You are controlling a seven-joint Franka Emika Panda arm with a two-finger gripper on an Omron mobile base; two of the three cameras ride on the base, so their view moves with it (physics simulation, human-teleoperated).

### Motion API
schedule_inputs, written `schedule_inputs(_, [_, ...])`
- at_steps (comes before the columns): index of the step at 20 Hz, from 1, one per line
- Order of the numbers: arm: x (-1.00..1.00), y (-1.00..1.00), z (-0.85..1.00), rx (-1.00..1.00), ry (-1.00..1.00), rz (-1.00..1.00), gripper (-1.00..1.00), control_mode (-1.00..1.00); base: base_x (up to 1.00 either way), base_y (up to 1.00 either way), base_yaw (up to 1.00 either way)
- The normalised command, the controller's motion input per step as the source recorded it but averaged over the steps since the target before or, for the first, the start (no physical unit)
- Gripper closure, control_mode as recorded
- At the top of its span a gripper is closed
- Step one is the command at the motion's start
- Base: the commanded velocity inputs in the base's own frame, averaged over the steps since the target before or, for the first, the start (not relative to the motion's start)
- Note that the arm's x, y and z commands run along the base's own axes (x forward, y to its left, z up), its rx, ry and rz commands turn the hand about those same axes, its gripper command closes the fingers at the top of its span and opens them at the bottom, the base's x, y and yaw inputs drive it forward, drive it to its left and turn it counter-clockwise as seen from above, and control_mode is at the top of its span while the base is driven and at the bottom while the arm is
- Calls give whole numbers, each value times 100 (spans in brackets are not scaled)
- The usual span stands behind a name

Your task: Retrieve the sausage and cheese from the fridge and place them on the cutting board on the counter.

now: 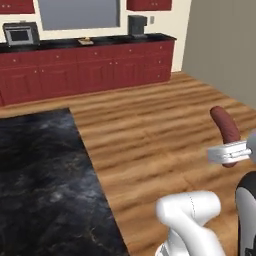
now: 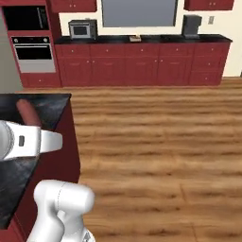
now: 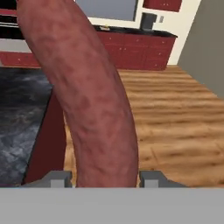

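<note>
My gripper (image 1: 229, 152) is shut on the sausage (image 1: 224, 126), a dark red-maroon, slightly curved piece that stands upright out of the jaws over the wooden floor. In the hand view the sausage (image 3: 87, 96) rises between the two fingertips (image 3: 59, 178), and my gripper (image 3: 105, 178) clamps its lower end. In the right base view the sausage (image 2: 28, 112) pokes up behind my white arm. The black marbled counter (image 1: 40, 175) lies to the left. A small light-tan flat piece (image 1: 86, 42) on the far counter may be the cutting board; it is too small to be sure. Cheese and fridge are out of view.
Dark red cabinets (image 2: 142, 64) line the far wall under a black worktop with a microwave (image 2: 82, 30) and a dark appliance (image 2: 191, 25). A wall oven (image 2: 32, 49) stands at the left. A tall grey surface (image 1: 225, 45) borders the right. Wooden floor (image 2: 156, 142) lies between.
</note>
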Motion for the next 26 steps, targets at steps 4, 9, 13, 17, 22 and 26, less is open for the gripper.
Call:
schedule_inputs(4, [0, 0, 0, 0, 0, 0, 100, 100, 100, -37, 53])
schedule_inputs(9, [0, 0, 0, 0, 0, 0, 100, 100, 100, -100, 29])
schedule_inputs(13, [0, 0, 0, 0, 0, 0, 100, 100, 100, -94, 18])
schedule_inputs(17, [0, 0, 0, 0, 0, 0, 100, 100, 100, -72, 12])
schedule_inputs(22, [0, 0, 0, 0, 0, 0, 100, 100, 100, -55, 0])
schedule_inputs(26, [0, 0, 0, 0, 0, 0, 100, 100, 100, -32, 1])
